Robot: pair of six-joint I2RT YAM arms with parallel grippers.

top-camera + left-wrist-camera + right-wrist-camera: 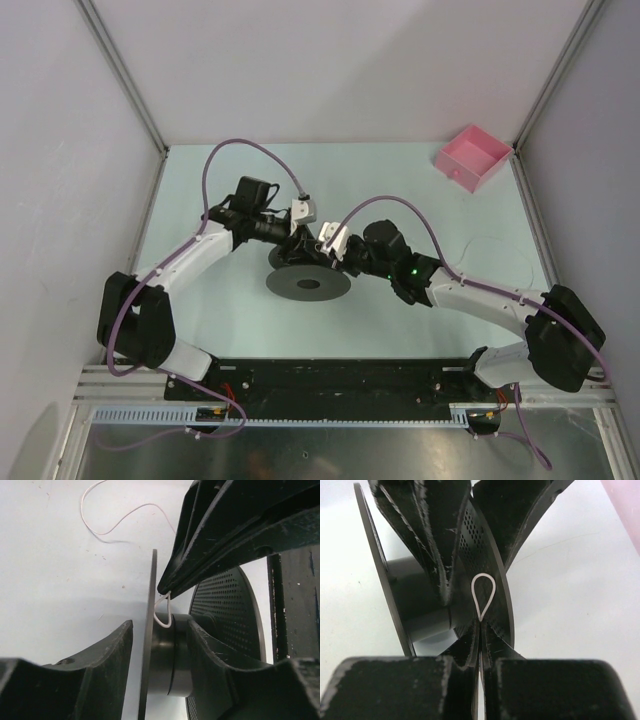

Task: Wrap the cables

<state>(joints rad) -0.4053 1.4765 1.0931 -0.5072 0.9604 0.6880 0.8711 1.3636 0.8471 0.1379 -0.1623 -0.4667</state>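
A dark grey spool (308,283) stands on edge mid-table. My left gripper (298,243) is part open around it: in the left wrist view its fingers (75,672) straddle one thin flange (150,630) beside the hub (172,655). My right gripper (334,250) is shut on the cable, a hair-fine white wire. A small loop of wire (492,587) sticks out of its pinched tips (481,622), right at the hub between the flanges. In the left wrist view the right gripper's fingers (210,545) come in from the upper right, and the wire (107,532) trails off in a curve over the table.
A pink open box (472,158) sits at the back right corner. Grey enclosure walls (60,150) close in the left, right and back. A black rail (340,375) with the arm bases runs along the near edge. Purple cables (250,145) arch over both arms.
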